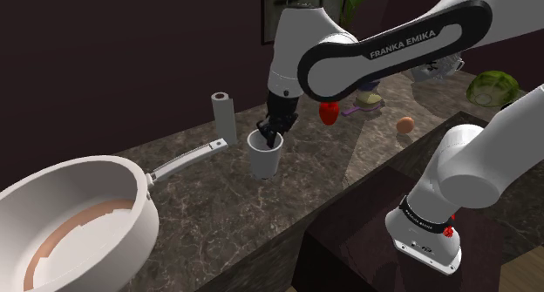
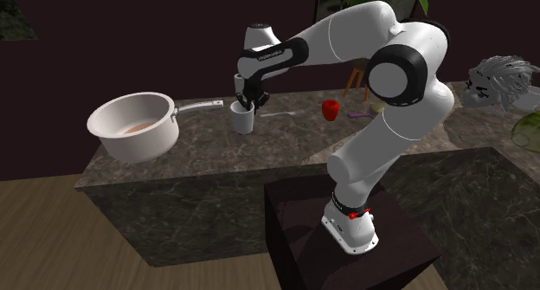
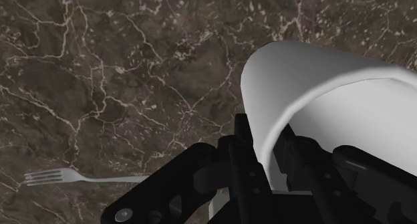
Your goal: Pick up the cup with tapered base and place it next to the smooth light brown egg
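White and thin-walled, the cup (image 1: 264, 159) stands upright on the dark marbled counter (image 1: 200, 203), wider at the rim than at the foot. The gripper (image 1: 270, 138) comes down on its rim. In the wrist view the fingers (image 3: 242, 141) stand narrow, one outside the wall and one inside, and appear to pinch the cup's wall between them.

It looks light and stiff, probably smooth and rather slippery. A hold on one side of the rim is off-centre, so the cup may swing or slide in the pads if lifted quickly. The taper gives it a small foot, so it will likely tip easily when set down. The rim is the sensible place to take it, as the body narrows away below.

In the shoulder view the light brown egg (image 1: 405, 125) lies well apart at about three o'clock from the cup. A red fruit (image 1: 329, 113) sits at two o'clock, a paper roll (image 1: 221, 114) at ten, and a large white saucepan (image 1: 78, 216) at eight.

By count: one cup, one egg, one red fruit, one paper roll, one saucepan and one fork (image 3: 53, 178).
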